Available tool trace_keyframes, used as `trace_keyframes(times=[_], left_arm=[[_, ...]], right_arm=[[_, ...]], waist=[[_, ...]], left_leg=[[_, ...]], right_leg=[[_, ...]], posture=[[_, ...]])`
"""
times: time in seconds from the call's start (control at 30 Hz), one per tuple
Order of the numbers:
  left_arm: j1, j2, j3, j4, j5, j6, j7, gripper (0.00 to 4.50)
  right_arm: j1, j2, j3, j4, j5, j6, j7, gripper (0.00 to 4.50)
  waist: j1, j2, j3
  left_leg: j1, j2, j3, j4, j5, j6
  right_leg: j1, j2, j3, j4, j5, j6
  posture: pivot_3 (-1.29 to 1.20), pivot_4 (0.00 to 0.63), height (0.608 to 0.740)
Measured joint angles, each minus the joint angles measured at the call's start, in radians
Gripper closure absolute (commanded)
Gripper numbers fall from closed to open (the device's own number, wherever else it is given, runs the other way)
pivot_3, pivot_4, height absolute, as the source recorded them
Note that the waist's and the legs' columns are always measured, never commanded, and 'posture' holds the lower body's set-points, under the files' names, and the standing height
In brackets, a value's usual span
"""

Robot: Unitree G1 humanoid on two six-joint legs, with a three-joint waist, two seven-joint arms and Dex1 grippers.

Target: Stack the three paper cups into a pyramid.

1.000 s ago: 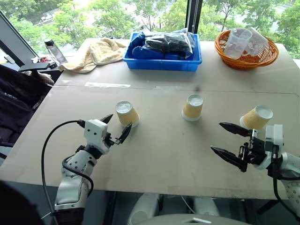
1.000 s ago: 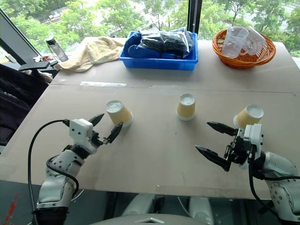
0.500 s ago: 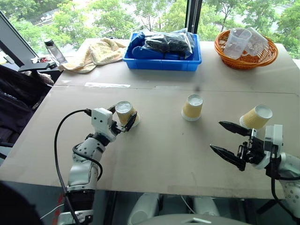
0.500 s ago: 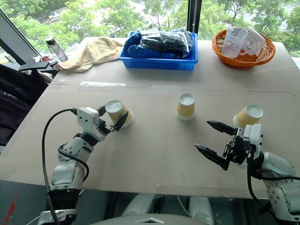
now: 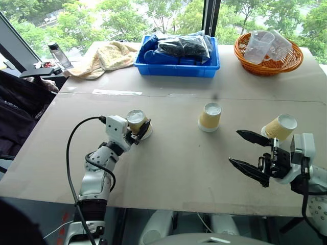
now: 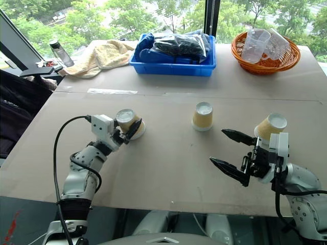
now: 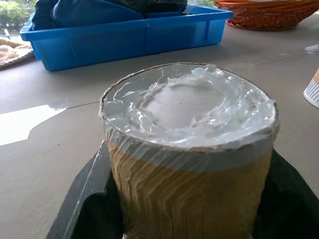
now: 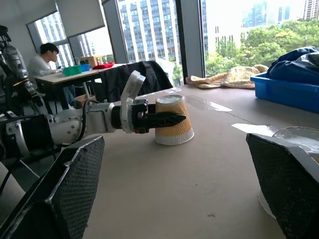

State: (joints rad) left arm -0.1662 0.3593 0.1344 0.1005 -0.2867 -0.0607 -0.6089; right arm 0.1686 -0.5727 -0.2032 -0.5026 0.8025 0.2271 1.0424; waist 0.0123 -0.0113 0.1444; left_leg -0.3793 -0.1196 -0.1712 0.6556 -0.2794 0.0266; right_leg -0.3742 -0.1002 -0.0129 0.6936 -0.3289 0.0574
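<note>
Now that the left gripper (image 5: 138, 131) has closed around the left paper cup (image 5: 137, 122), which sits upside down well left of the middle cup (image 5: 209, 116), lifting can probably begin; the right gripper (image 5: 251, 155) stays spread wide, just beside the right cup (image 5: 280, 127).

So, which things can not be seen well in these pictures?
- Blue bin: the dark bags on top hide what lies under them, head views.
- Left cup: its foot is cut off by the edge of the left wrist view; the left gripper is shut on it.
- Right cup: the right gripper, open, and its wrist hide its lower part.
- Bottle: too small to read.
</note>
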Motion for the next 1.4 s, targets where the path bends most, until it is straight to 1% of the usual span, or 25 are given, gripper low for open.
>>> trace_keyframes(times=[0.13,0.37,0.4,0.5,0.63,0.7,0.77,0.8,0.87,0.9,1.03,1.2,1.27,1.4], left_arm=[[-0.012,0.002,-0.010,0.010,-0.001,0.000,-0.028,2.46],[-0.067,0.004,-0.122,-0.014,-0.034,0.032,-0.192,2.46],[-0.081,0.015,-0.171,-0.041,-0.051,0.049,-0.271,2.46],[-0.103,0.059,-0.268,-0.075,-0.053,0.070,-0.412,2.46],[-0.108,0.066,-0.333,-0.081,-0.062,0.084,-0.513,2.46],[-0.108,0.070,-0.345,-0.081,-0.061,0.083,-0.546,2.46],[-0.118,0.073,-0.346,-0.068,-0.057,0.071,-0.565,1.49],[-0.126,0.073,-0.345,-0.057,-0.053,0.062,-0.567,1.15],[-0.136,0.069,-0.337,-0.042,-0.051,0.044,-0.567,0.18],[-0.137,0.067,-0.335,-0.041,-0.052,0.039,-0.567,0.08],[-0.133,0.076,-0.317,-0.047,-0.069,0.034,-0.573,0.08],[-0.078,0.129,-0.258,-0.174,-0.146,0.115,-0.568,0.08],[-0.050,0.173,-0.204,-0.270,-0.214,0.192,-0.543,0.08],[-0.029,0.286,-0.062,-0.411,-0.360,0.360,-0.488,0.08]], right_arm=[[-0.003,-0.011,0.000,0.001,-0.010,0.000,0.009,0.00],[0.001,-0.019,-0.004,0.016,-0.013,-0.002,0.032,0.00],[0.011,-0.024,-0.013,0.023,-0.013,-0.003,0.039,0.00],[0.042,-0.032,-0.034,0.035,-0.016,-0.004,0.041,0.00],[0.060,-0.030,-0.040,0.033,-0.027,-0.011,0.035,0.00],[0.068,-0.028,-0.040,0.030,-0.031,-0.012,0.025,0.00],[0.077,-0.020,-0.040,0.021,-0.036,-0.015,0.016,0.00],[0.084,-0.016,-0.040,0.016,-0.038,-0.016,0.012,0.00],[0.097,-0.009,-0.041,0.008,-0.045,-0.022,0.003,0.00],[0.101,-0.008,-0.041,0.008,-0.047,-0.023,-0.001,0.00],[0.112,0.001,-0.045,0.012,-0.055,-0.042,-0.003,0.00],[0.106,0.032,-0.045,0.055,-0.106,-0.081,-0.031,0.00],[0.095,0.049,-0.042,0.087,-0.148,-0.098,-0.064,0.00],[0.015,0.114,0.002,0.141,-0.236,-0.118,-0.154,0.00]], waist=[[0.000,0.000,0.000],[0.001,-0.001,0.000],[-0.001,-0.001,0.000],[-0.001,0.000,0.000],[-0.004,0.000,0.000],[-0.004,0.000,0.000],[-0.002,0.000,0.000],[-0.001,0.000,0.000],[-0.001,0.000,0.000],[-0.001,0.000,0.000],[-0.003,0.000,0.000],[-0.006,0.000,0.000],[-0.007,0.000,0.001],[-0.022,0.000,0.001]], left_leg=[[0.000,0.000,0.000,0.000,0.000,0.000],[-0.001,0.000,0.000,0.001,0.000,0.000],[-0.001,0.000,0.000,0.001,0.000,0.000],[0.000,0.000,0.000,0.001,0.000,0.000],[0.000,0.000,0.000,0.001,0.000,0.000],[0.000,0.000,0.000,0.001,0.000,0.000],[0.000,0.000,0.000,0.001,0.000,0.000],[0.000,0.000,0.000,0.001,0.000,0.000],[0.000,0.000,0.000,0.002,0.000,0.000],[-0.001,0.000,0.000,0.002,0.000,0.000],[0.000,0.000,0.000,0.002,0.000,0.000],[0.000,0.000,0.000,0.002,0.000,0.000],[0.000,0.000,-0.001,0.002,0.000,0.000],[0.000,0.000,-0.001,0.002,0.000,0.000]], right_leg=[[0.000,0.000,0.000,0.000,0.000,0.000],[0.000,0.000,0.000,0.000,0.000,0.000],[0.000,0.000,0.000,0.000,0.000,0.000],[0.000,0.000,0.000,0.000,0.000,0.000],[0.000,0.000,0.000,0.001,0.000,0.000],[0.000,0.000,0.000,0.001,0.000,0.000],[0.000,0.000,0.000,0.001,0.000,0.000],[0.000,0.000,0.000,0.001,0.000,0.000],[0.000,0.000,0.000,0.000,0.000,0.000],[0.000,0.000,0.000,0.000,0.000,0.000],[0.000,0.000,0.000,0.001,0.000,0.000],[0.000,0.000,0.000,0.001,0.000,0.000],[0.000,0.000,0.000,0.001,0.000,0.000],[0.000,0.000,0.000,0.002,0.000,0.000]], posture=[[0.00,0.150,0.740],[0.00,0.150,0.740],[0.00,0.150,0.740],[0.00,0.150,0.740],[0.00,0.150,0.740],[0.00,0.150,0.740],[0.00,0.150,0.740],[0.00,0.150,0.740],[0.00,0.150,0.740],[0.00,0.150,0.740],[0.00,0.150,0.740],[0.00,0.150,0.740],[0.00,0.150,0.740],[0.00,0.150,0.740]])
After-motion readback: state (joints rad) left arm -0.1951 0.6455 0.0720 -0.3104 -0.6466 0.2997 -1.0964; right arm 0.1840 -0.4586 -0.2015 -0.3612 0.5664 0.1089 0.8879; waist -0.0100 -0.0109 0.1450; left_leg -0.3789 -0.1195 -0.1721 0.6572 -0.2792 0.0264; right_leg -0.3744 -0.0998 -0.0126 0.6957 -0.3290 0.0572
